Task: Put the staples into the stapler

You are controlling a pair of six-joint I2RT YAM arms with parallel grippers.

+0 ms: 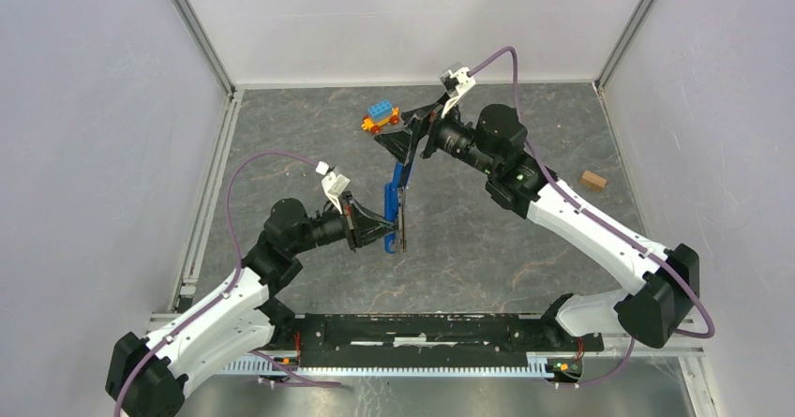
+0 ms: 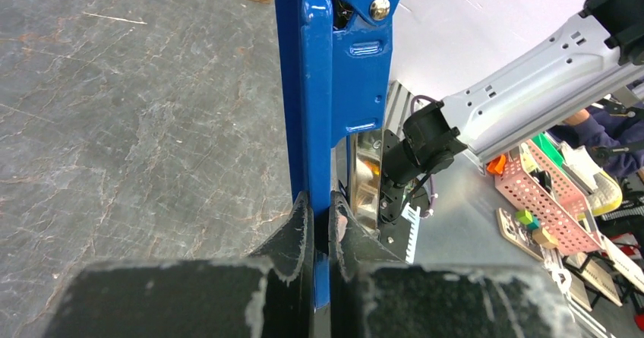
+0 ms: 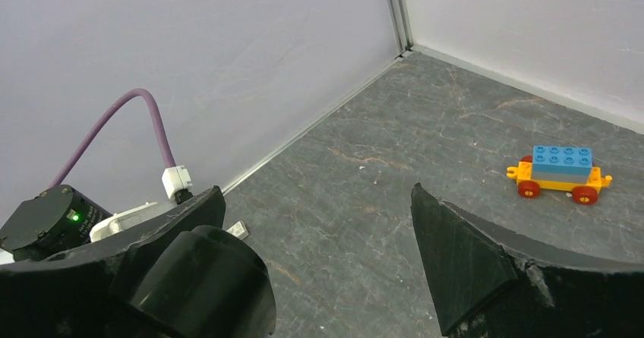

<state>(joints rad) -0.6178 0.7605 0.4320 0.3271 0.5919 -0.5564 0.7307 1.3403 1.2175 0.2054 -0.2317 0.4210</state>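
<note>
The left gripper point(image 2: 320, 228) is clamped on the stapler's point(image 1: 397, 197) near end, holding it above mid-table, apparently closed. The right gripper point(image 1: 410, 143) hangs at its far end, jaws wide apart and empty. Next the right gripper closes on it and the left lets go.

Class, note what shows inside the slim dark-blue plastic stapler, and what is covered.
Inside the slim dark-blue plastic stapler a strip of shiny silver metal rail shows. The blue shell covers its channel, so any staples would be hidden; the left gripper covers the near end.
</note>
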